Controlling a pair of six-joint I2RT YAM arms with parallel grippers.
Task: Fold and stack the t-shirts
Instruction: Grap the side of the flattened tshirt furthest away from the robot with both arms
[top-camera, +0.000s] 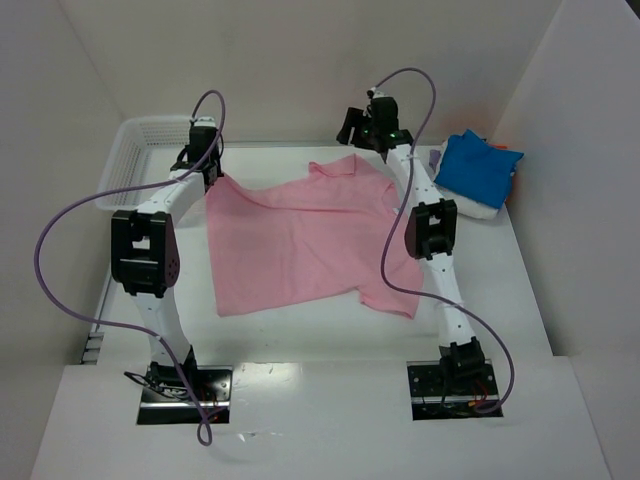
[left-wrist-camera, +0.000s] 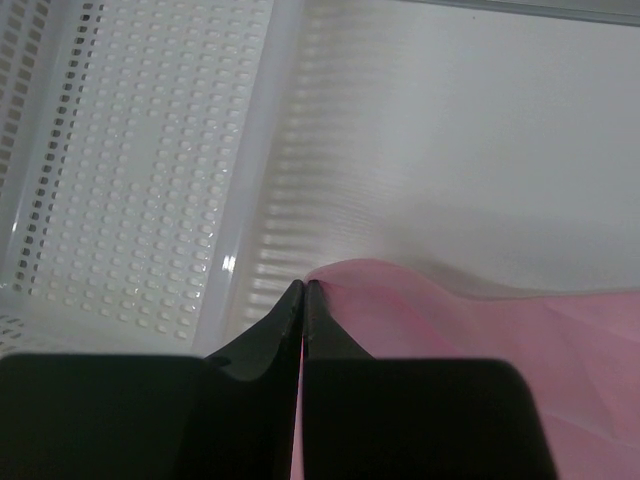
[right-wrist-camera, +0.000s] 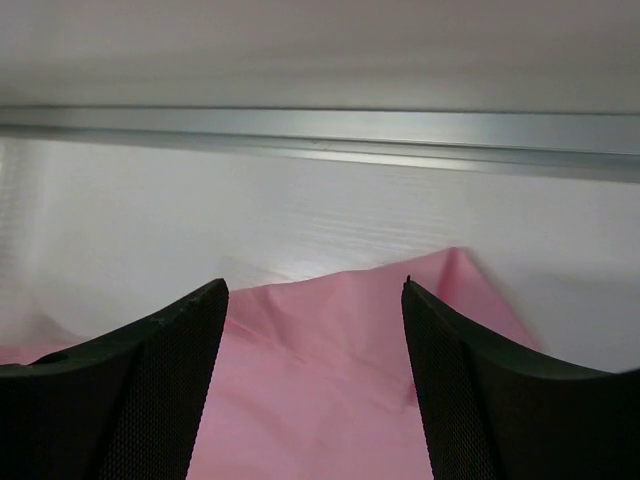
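The pink t-shirt is lying spread on the table in the middle of the top view, rumpled rather than flat. Its long axis seems to be running left to right. The left hand is pinching the shirt's upper-left corner, fingers closed tight on the cloth, just beside the white mesh basket. The right hand is hovering over the shirt's far edge at upper centre, fingers spread wide and gripping nothing, with pink cloth showing between and below them. The coming fold is likely turning on that far edge, which is lying directly under the right hand.

Counted: two hands, one basket and one spread shirt. One pile is sitting at upper right, a blue t-shirt on a white t-shirt, with a lavender sliver beside them.
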